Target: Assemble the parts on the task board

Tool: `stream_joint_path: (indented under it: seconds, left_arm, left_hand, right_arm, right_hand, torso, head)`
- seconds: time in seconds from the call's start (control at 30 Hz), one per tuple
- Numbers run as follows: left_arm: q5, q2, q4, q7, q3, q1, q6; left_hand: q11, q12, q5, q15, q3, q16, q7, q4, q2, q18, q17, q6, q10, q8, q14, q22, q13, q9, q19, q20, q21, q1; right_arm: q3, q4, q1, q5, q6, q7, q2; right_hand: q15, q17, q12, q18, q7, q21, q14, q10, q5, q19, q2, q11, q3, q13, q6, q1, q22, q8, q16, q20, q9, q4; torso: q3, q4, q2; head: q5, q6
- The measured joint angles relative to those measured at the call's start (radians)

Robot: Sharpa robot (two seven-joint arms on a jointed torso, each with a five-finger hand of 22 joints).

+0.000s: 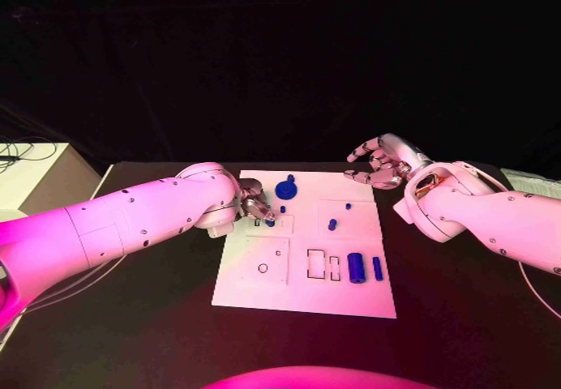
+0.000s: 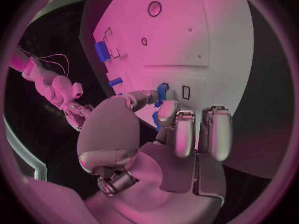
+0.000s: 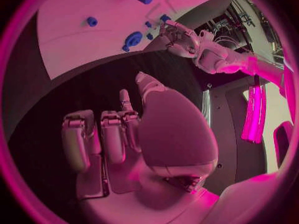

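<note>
Head view puts the left robot hand (image 1: 255, 204) over the board's (image 1: 304, 300) upper-left part, at about ten o'clock from the board's middle, its fingers gathered around a small blue part (image 1: 270, 221) that it holds upright just at a socket outlined there. In the left wrist view the fingertips (image 2: 167, 112) close on that part (image 2: 162, 91), whose long axis points down toward the board (image 2: 206, 35), so the coming move seems to turn on keeping it plumb over the socket right below. The right robot hand (image 1: 380, 162) hovers off the board's upper-right corner, at about one o'clock, fingers loosely spread and holding nothing; it is well apart from the held part, so the left is much the nearer. A blue disc piece (image 1: 286, 191) stands just at two o'clock from the left hand. Two small pegs (image 1: 332, 224) stand near the middle, and a cylinder (image 1: 355, 267) with a slimmer pin (image 1: 378, 268) lies at about five o'clock, both long axes running twelve to six. The counter (image 1: 468, 324) is black.
</note>
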Motion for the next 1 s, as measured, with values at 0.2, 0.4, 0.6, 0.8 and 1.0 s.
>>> stream_joint_path:
  seconds: [0.2,0.4,0.6,0.8,1.0]
  left_arm:
    - [0.0,0.002,-0.002,0.0,-0.001,0.0,0.002]
    - [-0.001,0.003,-0.003,0.0,-0.001,0.0,0.007]
    - [-0.004,0.006,-0.007,0.001,-0.001,0.0,0.013]
    - [-0.009,0.015,-0.016,0.0,-0.004,0.001,0.015]
    - [-0.01,0.023,-0.024,0.0,-0.014,0.004,0.013]
  left_hand:
    - [0.0,0.0,-0.003,0.0,0.0,0.0,0.001,0.0,0.0,0.0,0.0,0.002,0.0,0.0,0.0,0.0,0.0,0.014,0.0,0.0,0.0,0.0]
    - [0.0,0.0,0.0,0.0,0.0,0.0,0.001,0.0,0.0,0.0,0.0,0.002,0.0,-0.001,0.0,0.0,-0.003,0.043,0.0,0.0,0.0,0.0]
    - [0.0,0.0,0.0,0.0,0.0,0.0,0.001,0.0,0.0,0.0,0.0,0.002,0.0,-0.001,0.0,0.0,-0.003,0.048,0.0,0.0,0.0,0.0]
    - [0.0,0.0,0.0,0.0,0.0,0.0,-0.001,0.0,0.0,0.0,0.0,0.007,0.0,-0.001,0.0,0.0,-0.003,0.05,0.0,0.0,0.0,0.0]
    - [0.0,0.0,0.0,0.0,0.0,0.0,-0.001,0.0,0.0,0.0,0.0,0.008,0.0,-0.001,0.0,0.0,-0.002,0.05,0.0,0.0,0.0,0.0]
  right_arm:
    - [0.0,0.0,0.0,0.0,0.0,0.0,0.0]
    - [0.0,0.0,0.0,0.0,0.0,0.0,0.0]
    - [0.0,-0.001,-0.001,0.0,0.0,0.0,0.0]
    - [0.0,-0.001,-0.001,0.0,0.0,0.0,0.001]
    - [0.0,0.0,-0.001,0.0,0.0,0.0,0.001]
  right_hand:
    - [0.0,0.0,0.0,0.0,0.0,0.0,0.0,0.0,0.0,0.0,0.0,0.0,0.0,0.0,0.0,0.0,0.0,0.0,0.0,0.0,0.0,0.0]
    - [0.0,0.0,0.0,0.0,0.0,0.0,0.0,0.0,0.0,0.0,0.0,0.0,0.0,0.0,0.0,0.0,0.0,0.0,0.0,0.0,0.0,0.0]
    - [0.0,0.0,0.0,0.0,0.0,0.0,0.0,0.0,0.0,0.0,0.0,0.0,0.0,0.0,0.0,0.0,0.0,0.0,0.0,0.0,0.0,0.0]
    - [0.0,0.0,0.0,0.0,0.0,0.0,0.0,0.0,0.0,0.0,0.0,0.0,0.0,0.0,0.0,0.0,0.0,0.0,0.0,0.0,0.0,0.0]
    - [0.0,0.0,0.0,0.0,0.0,0.0,0.0,0.0,0.0,0.0,0.0,0.0,0.0,0.0,0.0,0.0,0.0,0.0,0.0,0.0,0.0,0.0]
  torso:
    - [0.0004,0.0002,0.0]
    - [0.0004,0.0002,0.0]
    - [0.0004,0.0008,0.0]
    - [0.0004,0.0003,0.0]
    - [0.0004,-0.001,0.0]
  head:
    - [0.0,-0.002]
    - [0.001,-0.004]
    - [0.002,-0.005]
    - [0.002,-0.006]
    - [0.002,-0.007]
